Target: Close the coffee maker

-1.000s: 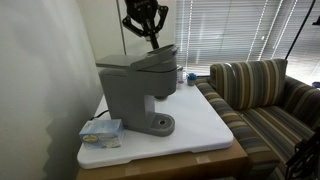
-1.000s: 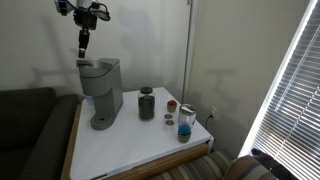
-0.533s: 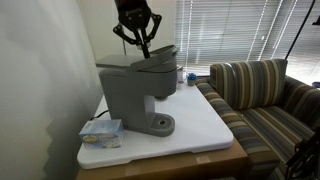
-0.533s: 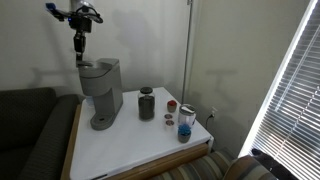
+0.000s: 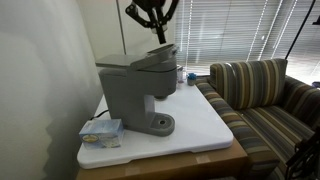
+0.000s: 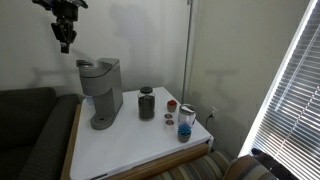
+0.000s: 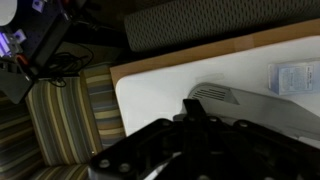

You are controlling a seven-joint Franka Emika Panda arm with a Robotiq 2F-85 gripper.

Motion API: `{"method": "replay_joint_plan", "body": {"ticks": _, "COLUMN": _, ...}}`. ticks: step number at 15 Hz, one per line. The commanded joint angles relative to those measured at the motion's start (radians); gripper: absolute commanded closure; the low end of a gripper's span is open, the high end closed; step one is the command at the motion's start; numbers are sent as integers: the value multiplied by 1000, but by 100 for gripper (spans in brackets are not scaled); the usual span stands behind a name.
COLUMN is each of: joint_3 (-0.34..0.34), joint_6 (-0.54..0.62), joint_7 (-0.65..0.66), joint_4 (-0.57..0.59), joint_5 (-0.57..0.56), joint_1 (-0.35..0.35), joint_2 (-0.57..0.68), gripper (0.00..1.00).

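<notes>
The grey coffee maker [image 5: 133,86] stands on the white tabletop [image 5: 205,125] and shows in both exterior views [image 6: 101,88]. Its top lid lies low on the body with a slight tilt. My gripper [image 5: 160,36] hangs in the air above the machine and touches nothing. In an exterior view it is up and to the left of the machine [image 6: 64,45]. Its fingers look pressed together and empty. In the wrist view the fingers [image 7: 195,106] show as one dark bar over the grey machine top [image 7: 245,103].
A small blue-white box [image 5: 102,132] lies by the machine's base and shows in the wrist view [image 7: 293,77]. A dark canister [image 6: 147,103] and small cups [image 6: 185,123] stand further along the table. A striped sofa [image 5: 262,95] borders the table. A wall is close behind.
My gripper has risen from just above the coffee maker's lid and moved away from it. The coffee maker has not moved.
</notes>
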Motion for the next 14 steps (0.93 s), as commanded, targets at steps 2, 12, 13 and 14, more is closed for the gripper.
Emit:
{"method": "replay_joint_plan", "body": {"ticks": 2, "joint_3": 5, "joint_6": 8, "joint_7": 43, "joint_4": -126, "joint_5": 12, "joint_1": -30, "joint_2": -111, "gripper": 100}}
{"method": "replay_joint_plan", "body": {"ticks": 12, "joint_3": -10, "joint_6": 154, "joint_7": 26, "joint_4": -203, "joint_5": 71, "joint_1": -134, "joint_2": -101, "gripper": 100}}
{"method": "replay_joint_plan", "body": {"ticks": 13, "joint_3": -10, "joint_6": 195, "joint_7": 25, "joint_4": -213, "joint_5": 67, "joint_1": -136, "joint_2": -101, "gripper": 100}}
{"method": "replay_joint_plan", "body": {"ticks": 14, "joint_3": -10, "joint_6": 228, "joint_7": 31, "joint_4": -219, "joint_5": 65, "joint_1": -136, "joint_2": -98, "gripper": 100}}
